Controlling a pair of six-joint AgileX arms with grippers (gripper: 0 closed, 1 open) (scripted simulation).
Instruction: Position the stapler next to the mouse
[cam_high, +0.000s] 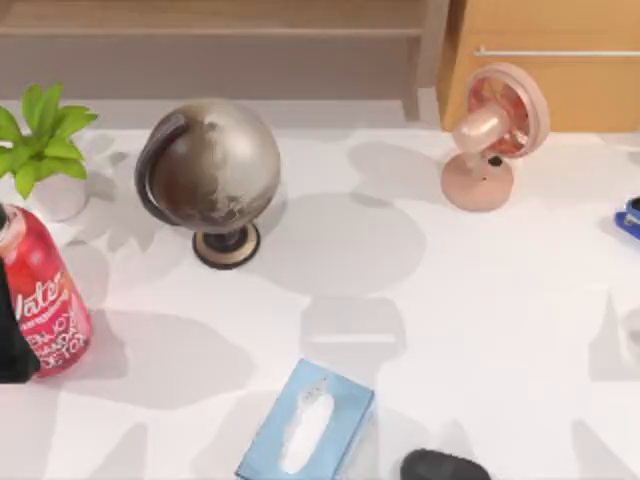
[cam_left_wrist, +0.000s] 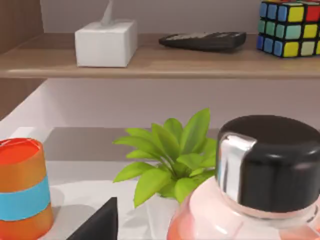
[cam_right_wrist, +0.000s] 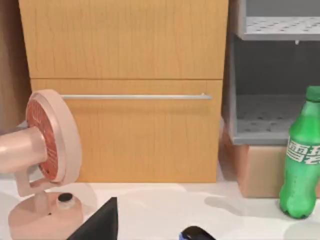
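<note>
Left arm (cam_high: 14, 330) sits parked at the table's left edge

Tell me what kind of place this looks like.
Probably a rendered home-office or study desk: a white table carries a globe, a pink desk fan, a tissue box and a mouse, with a wooden drawer cabinet behind and a shelf holding a puzzle cube.

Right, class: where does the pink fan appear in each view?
Top view: fan at upper right, before the cabinet.
Right wrist view: fan close by, before the same cabinet.
Left wrist view: faces the plant instead.
Shared landmark: the cabinet's handle.
</note>
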